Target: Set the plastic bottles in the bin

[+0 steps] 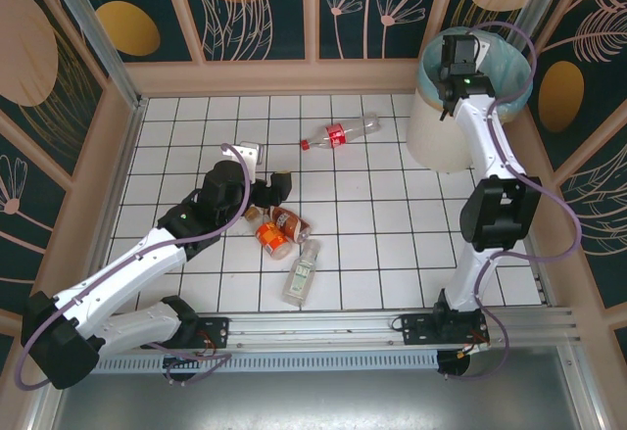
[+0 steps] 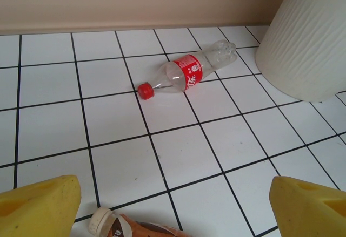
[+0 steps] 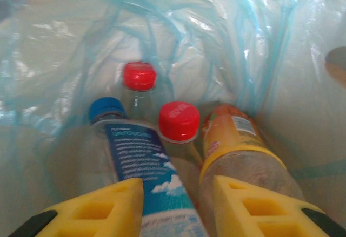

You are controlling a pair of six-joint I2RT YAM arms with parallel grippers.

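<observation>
The bin [image 1: 431, 141] is tall and cream-white with a teal liner, and stands at the far right. My right gripper [image 1: 454, 60] hangs in its mouth. In the right wrist view the right gripper [image 3: 178, 188] is letting go of a blue-labelled, blue-capped bottle [image 3: 135, 145] that points down into the liner [image 3: 178, 26]. Beside it lie two red-capped bottles [image 3: 178, 121] and an orange one [image 3: 232, 134]. My left gripper [image 1: 272, 188] [image 2: 174, 187] is open above a brown bottle [image 2: 132, 227] with a cream cap. A red-labelled bottle [image 1: 338, 134] [image 2: 186, 74] lies near the bin [image 2: 308, 37].
On the tiles in front of the left gripper lie an orange bottle [image 1: 274, 240], a brown bottle [image 1: 292, 222] and a clear green-labelled one [image 1: 303, 273]. A low wooden wall [image 1: 284, 75] rings the tiled floor. The right arm's elbow [image 1: 498, 210] stands over the right side.
</observation>
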